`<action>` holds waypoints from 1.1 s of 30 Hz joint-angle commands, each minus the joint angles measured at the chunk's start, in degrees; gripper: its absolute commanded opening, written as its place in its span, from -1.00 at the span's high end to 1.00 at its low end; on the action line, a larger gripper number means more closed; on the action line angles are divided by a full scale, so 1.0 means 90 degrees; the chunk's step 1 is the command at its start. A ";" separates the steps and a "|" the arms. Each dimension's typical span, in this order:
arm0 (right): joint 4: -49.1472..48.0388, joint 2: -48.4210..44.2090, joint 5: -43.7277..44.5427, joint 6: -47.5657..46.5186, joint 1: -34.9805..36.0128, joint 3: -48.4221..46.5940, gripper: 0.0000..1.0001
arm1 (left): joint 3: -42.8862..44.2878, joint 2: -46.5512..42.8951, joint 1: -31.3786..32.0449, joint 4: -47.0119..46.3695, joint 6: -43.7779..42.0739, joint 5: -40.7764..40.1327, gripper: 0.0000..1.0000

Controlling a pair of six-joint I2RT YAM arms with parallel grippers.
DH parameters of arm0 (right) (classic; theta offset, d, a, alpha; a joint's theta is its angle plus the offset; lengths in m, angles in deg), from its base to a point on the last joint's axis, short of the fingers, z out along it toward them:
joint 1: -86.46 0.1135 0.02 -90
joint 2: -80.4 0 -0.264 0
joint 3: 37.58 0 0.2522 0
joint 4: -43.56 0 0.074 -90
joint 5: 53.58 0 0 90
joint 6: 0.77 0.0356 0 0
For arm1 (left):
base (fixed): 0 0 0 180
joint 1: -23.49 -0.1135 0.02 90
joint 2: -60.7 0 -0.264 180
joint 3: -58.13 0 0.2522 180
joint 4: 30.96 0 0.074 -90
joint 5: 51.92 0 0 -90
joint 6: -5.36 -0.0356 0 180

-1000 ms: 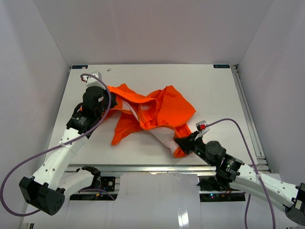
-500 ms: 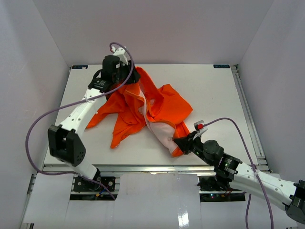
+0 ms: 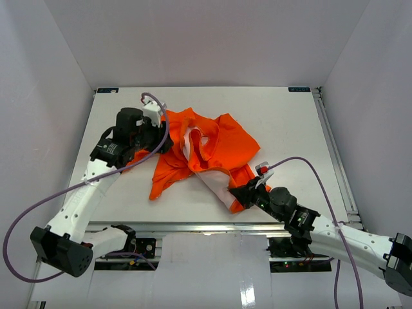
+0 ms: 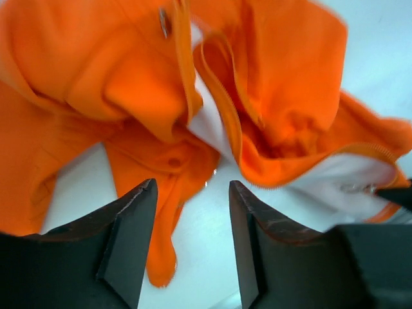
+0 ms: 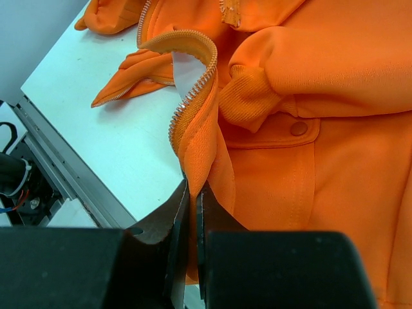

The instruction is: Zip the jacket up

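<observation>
The orange jacket (image 3: pixel 225 145) lies crumpled in the middle of the white table (image 3: pixel 296 122), unzipped, with pale lining showing along its open front. My left gripper (image 3: pixel 162 140) hovers at the jacket's left side. In the left wrist view it (image 4: pixel 193 187) is open with nothing between its fingers, and the jacket (image 4: pixel 129 77) lies beyond the tips. My right gripper (image 3: pixel 240 192) is at the jacket's near corner. In the right wrist view it (image 5: pixel 193 188) is shut on a fold of the jacket's (image 5: pixel 322 161) front edge, just below the zipper teeth (image 5: pixel 192 96).
A metal rail (image 3: pixel 193 226) runs along the table's near edge and another (image 3: pixel 333 154) along its right side. White walls close in the left, back and right. A purple cable (image 3: pixel 302 161) loops off my right wrist.
My left arm has swung back from the far edge to the jacket's left side, its gripper has opened, and the cloth it had lifted has dropped. My right gripper keeps its grip.
</observation>
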 commanded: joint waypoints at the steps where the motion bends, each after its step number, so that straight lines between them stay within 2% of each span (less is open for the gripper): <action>1: -0.0543 0.0089 -0.0131 -0.0010 0.0013 -0.0094 0.84 | -0.0720 0.0320 0.0171 0.0577 -0.0552 0.0085 -0.02; 5: -0.0712 0.0031 -0.0337 0.0008 0.0015 0.0065 0.84 | -0.1255 0.0124 0.0346 0.0497 -0.0582 0.0626 -0.32; 8: -0.0719 0.0039 -0.0465 -0.0001 0.0023 0.0074 0.85 | -0.1475 0.0387 0.0871 0.0667 -0.0801 -0.0060 -0.42; 13: -0.0720 -0.0120 -0.0691 -0.0011 0.0013 0.0124 0.84 | -0.1075 0.1063 0.0884 0.1339 -0.1464 -0.0327 -0.39; 17: -0.0728 -0.0295 -0.0741 -0.0011 0.0013 0.0161 0.85 | -0.1271 0.1263 0.0823 0.1266 -0.1944 -0.0428 -0.39; 21: -0.0584 -0.0581 -0.0865 -0.0011 0.0013 0.0161 0.85 | -0.1176 0.1559 0.0479 0.1275 -0.1859 -0.1212 -0.16; 27: -0.0553 -0.0778 -0.1000 -0.0001 0.0013 0.0202 0.85 | -0.1431 0.1595 0.0339 0.0964 -0.2050 -0.0971 -0.29; 33: -0.0403 -0.0990 -0.0978 -0.0005 0.0017 0.0217 0.84 | -0.1555 0.1784 0.0337 0.0786 -0.2027 -0.0727 -0.32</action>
